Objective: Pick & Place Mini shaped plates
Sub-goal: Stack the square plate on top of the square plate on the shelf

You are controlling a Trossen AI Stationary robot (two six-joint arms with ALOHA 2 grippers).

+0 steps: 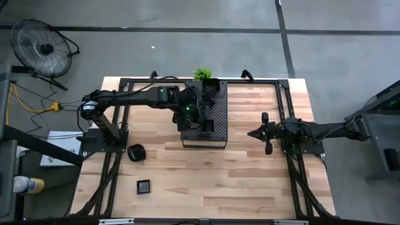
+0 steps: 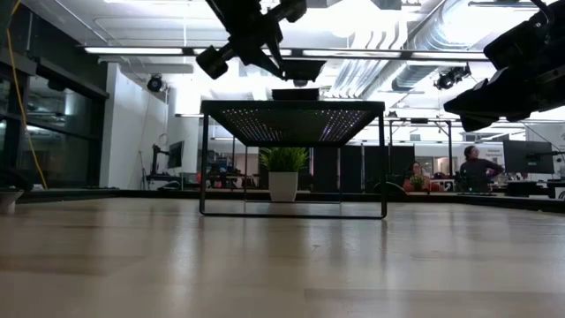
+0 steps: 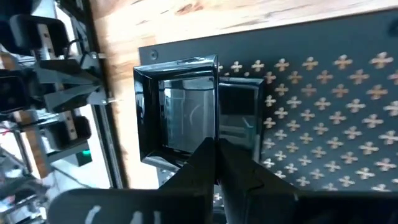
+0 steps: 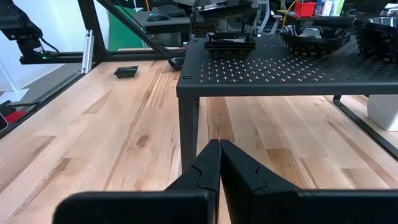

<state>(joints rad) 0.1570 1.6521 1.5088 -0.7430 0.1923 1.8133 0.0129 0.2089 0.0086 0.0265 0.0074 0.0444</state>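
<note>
Your left gripper point(image 3: 216, 155), fingers closed, hovers over a square plate point(image 3: 177, 109) on the perforated tray point(image 1: 214, 115). Your right gripper point(image 4: 219, 163), closed, waits beside the tray.

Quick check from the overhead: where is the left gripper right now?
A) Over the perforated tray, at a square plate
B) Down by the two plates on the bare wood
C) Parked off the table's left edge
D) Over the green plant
A: the high view shows the left gripper over the perforated tray, and its wrist view shows its fingers closed on the rim of a square plate there.
</note>
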